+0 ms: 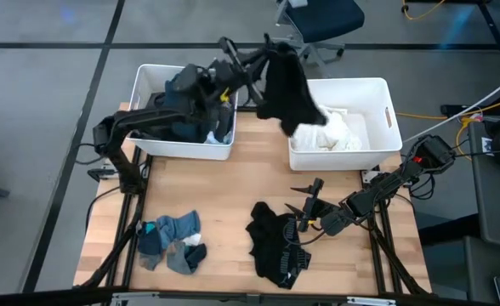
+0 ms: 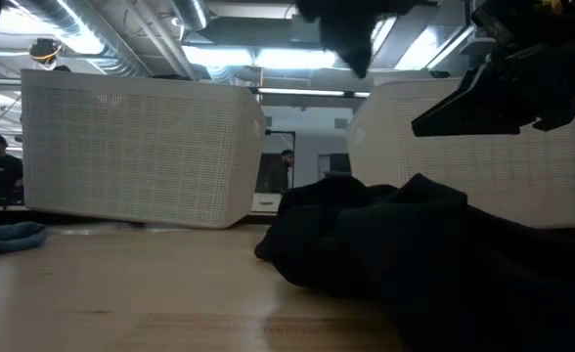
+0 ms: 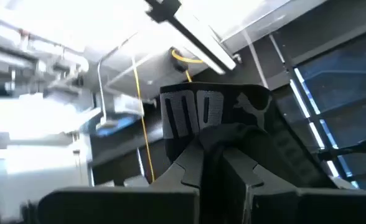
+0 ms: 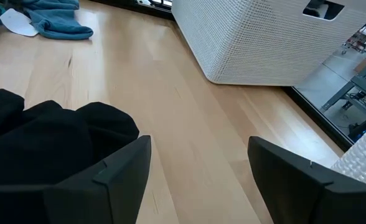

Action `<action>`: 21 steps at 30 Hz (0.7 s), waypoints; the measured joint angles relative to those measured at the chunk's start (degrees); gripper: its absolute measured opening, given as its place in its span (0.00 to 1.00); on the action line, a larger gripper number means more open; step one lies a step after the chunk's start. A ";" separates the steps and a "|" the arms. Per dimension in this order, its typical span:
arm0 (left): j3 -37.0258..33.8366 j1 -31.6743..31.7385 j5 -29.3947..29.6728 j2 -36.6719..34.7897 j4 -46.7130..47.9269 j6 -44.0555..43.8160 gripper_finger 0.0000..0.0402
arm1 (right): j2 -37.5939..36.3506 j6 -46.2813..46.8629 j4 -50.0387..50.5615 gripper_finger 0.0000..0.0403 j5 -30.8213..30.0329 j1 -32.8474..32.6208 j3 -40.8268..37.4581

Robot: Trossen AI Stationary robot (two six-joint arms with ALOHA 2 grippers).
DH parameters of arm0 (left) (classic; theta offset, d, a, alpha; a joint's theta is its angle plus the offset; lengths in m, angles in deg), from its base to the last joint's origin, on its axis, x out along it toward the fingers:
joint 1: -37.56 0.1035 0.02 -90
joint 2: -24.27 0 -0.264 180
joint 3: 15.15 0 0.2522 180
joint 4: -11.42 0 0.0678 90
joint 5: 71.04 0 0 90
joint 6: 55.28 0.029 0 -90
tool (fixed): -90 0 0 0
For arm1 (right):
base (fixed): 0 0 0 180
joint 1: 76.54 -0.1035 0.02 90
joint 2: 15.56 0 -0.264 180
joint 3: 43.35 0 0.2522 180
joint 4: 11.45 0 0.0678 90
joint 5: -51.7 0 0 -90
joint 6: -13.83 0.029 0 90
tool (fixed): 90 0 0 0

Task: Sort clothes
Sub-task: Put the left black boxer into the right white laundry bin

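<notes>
Left gripper (image 1: 265,53) was raised between the two white bins, its fingers (image 3: 189,171) pinched on a black garment (image 1: 288,85) that hung over the near corner of the right bin (image 1: 377,85). White clothes (image 1: 331,132) lay in that bin, dark ones (image 1: 186,106) in the left bin (image 1: 152,76). Right gripper (image 1: 305,202) hovered spread apart beside a black pile (image 1: 277,245) on the table (image 1: 224,178). Grey-blue socks (image 1: 173,242) lay well apart to its left.

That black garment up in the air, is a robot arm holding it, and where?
Yes. The left gripper pinches the black garment at its upper edge; the rest hangs. The right gripper holds nothing, jaws open.
</notes>
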 joint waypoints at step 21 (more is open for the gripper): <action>0.00 2.88 -3.17 12.83 -10.41 -13.52 0.04 | 0.00 0.23 0.04 0.67 0.45 0.87 0.00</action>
